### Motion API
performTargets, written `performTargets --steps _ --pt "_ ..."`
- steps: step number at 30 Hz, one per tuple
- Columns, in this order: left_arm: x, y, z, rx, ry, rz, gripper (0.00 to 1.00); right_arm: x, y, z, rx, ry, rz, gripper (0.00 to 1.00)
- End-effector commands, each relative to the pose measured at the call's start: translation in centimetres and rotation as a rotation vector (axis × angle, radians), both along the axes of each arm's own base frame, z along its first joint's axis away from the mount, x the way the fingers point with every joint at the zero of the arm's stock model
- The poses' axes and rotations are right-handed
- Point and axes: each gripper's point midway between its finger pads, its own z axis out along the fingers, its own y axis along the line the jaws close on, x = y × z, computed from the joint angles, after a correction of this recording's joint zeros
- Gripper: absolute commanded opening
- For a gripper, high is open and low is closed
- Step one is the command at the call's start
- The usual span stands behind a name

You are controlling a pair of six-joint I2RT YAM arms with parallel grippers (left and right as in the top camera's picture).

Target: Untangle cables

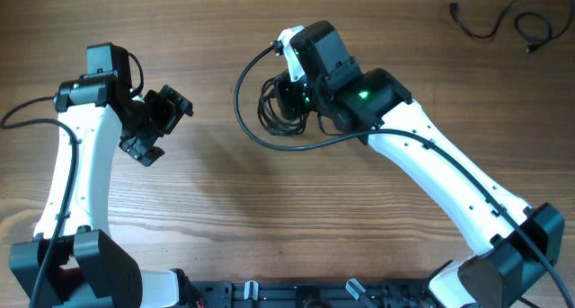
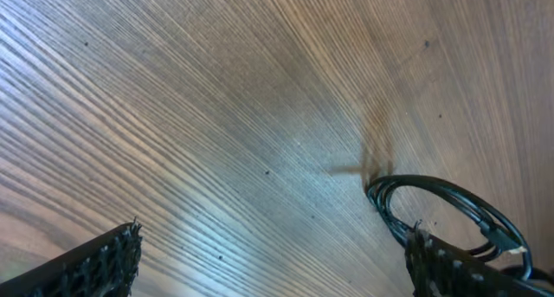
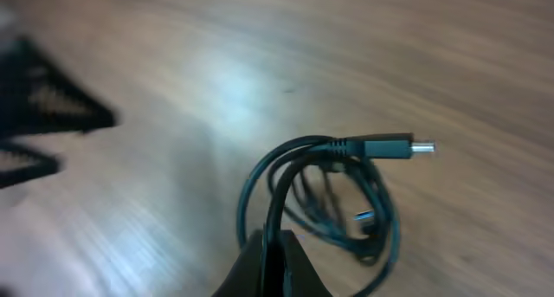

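Just above the centre of the overhead frame, the cables (image 1: 271, 109) hang as one coiled bundle above the table (image 1: 207, 209). The right gripper (image 1: 289, 91) sits over them, its fingers seemingly pinched on a strand at the bottom edge of its blurred wrist view. The left gripper (image 1: 160, 119), at the left of the frame and apart from the bundle, has its fingers spread wide and holds nothing. With nothing pinning the coil, a pull could drag the whole bundle along or cinch its loops tighter, and the plug (image 3: 389, 147) could snag in one.
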Motion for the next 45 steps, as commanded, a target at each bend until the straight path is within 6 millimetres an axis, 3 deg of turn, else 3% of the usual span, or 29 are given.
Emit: performTargets --steps 1,4,7,9,12,16,19,22,24,27,35,39,41,44,45 --pt "-0.8 0.2 -1.2 0.009 0.028 0.002 1.00 -1.1 1.4 2.4 0.082 -0.014 0.090 0.04" --pt "-1.0 0.1 -1.5 0.008 0.036 0.002 1.00 0.3 -0.4 2.8 0.048 -0.044 -0.059 0.04" --pt "-1.0 0.1 -1.5 0.008 0.036 0.002 1.00 0.2 -1.2 5.6 0.074 -0.117 -0.080 0.04" --pt "-1.0 0.1 -1.5 0.008 0.036 0.002 1.00 0.2 -2.0 6.5 0.066 -0.145 -0.106 0.04" --pt "-1.0 0.1 -1.5 0.008 0.036 0.002 1.00 -0.4 -2.7 4.8 0.009 -0.090 -0.113 0.04" --pt "-1.0 -0.1 -1.5 -0.004 0.035 0.000 1.00 -1.0 -2.5 4.2 0.030 -0.033 -0.125 0.04" --pt "-0.3 -2.9 -0.4 -0.144 -0.058 -0.177 1.00 -1.7 -0.9 4.9 0.128 0.016 -0.086 0.04" --pt "0.0 -6.0 1.4 -0.302 -0.185 -0.375 1.00 -1.4 -0.6 5.5 0.236 0.100 -0.193 0.04" --pt "-0.1 -7.3 2.4 -0.368 -0.257 -0.470 1.00 -1.8 0.4 6.6 0.329 0.146 -0.121 0.04" --pt "-0.3 -8.6 2.5 -0.358 -0.297 -0.587 1.00 -2.6 0.7 8.5 0.506 0.297 -0.035 0.04" --pt "-0.4 -13.9 2.9 -0.340 -0.383 -0.830 0.99 -3.2 -0.1 10.3 0.619 0.380 0.059 0.04" --pt "-0.6 -14.9 2.9 -0.341 -0.388 -0.861 0.73 -3.9 0.2 10.7 0.639 0.403 0.097 0.04" --pt "-0.6 -14.9 2.9 -0.340 -0.391 -0.861 0.51 -3.8 0.2 10.7 0.638 0.401 0.098 0.04" --pt "-0.6 -14.8 2.9 -0.336 -0.388 -0.860 0.27 -2.2 -0.7 9.5 0.581 0.349 -0.008 0.04" --pt "-0.5 -14.5 2.6 -0.311 -0.375 -0.852 0.15 -1.6 -1.1 9.0 0.555 0.335 -0.052 0.04"
